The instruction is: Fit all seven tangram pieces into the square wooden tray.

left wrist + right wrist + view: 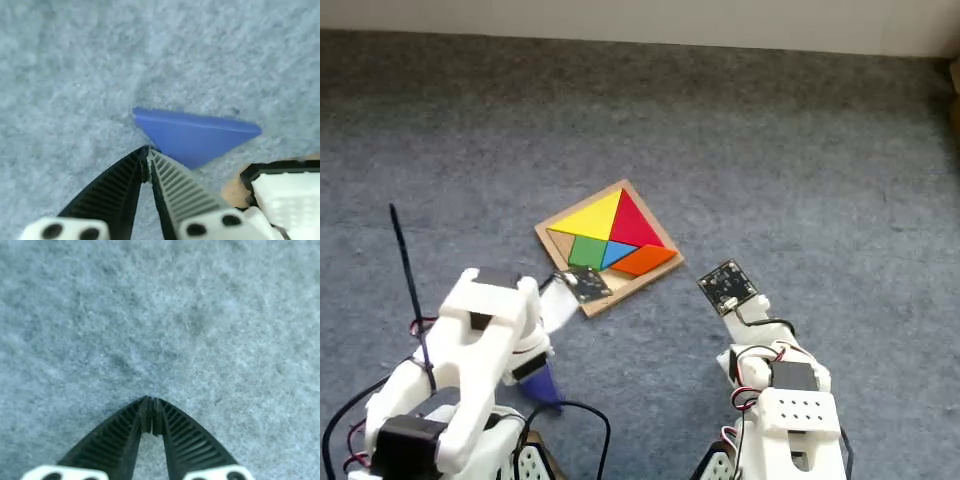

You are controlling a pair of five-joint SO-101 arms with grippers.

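The square wooden tray [563, 243] lies turned like a diamond at the middle of the grey carpet. It holds a yellow triangle [592, 218], a red triangle [635, 225], a green piece [585, 250], a small blue piece [617, 253] and an orange piece [645, 260]. A blue-violet triangle [192, 135] lies flat on the carpet near the left arm's base [542, 385]. My left gripper [149, 152] is shut, its tips at the triangle's edge, with nothing between them. My right gripper [151, 402] is shut over bare carpet.
A thin black cable [405, 270] rises at the far left. The right arm [790, 400] sits at the lower right, its camera board [727, 285] beside the tray. A pale wall strip runs along the far edge.
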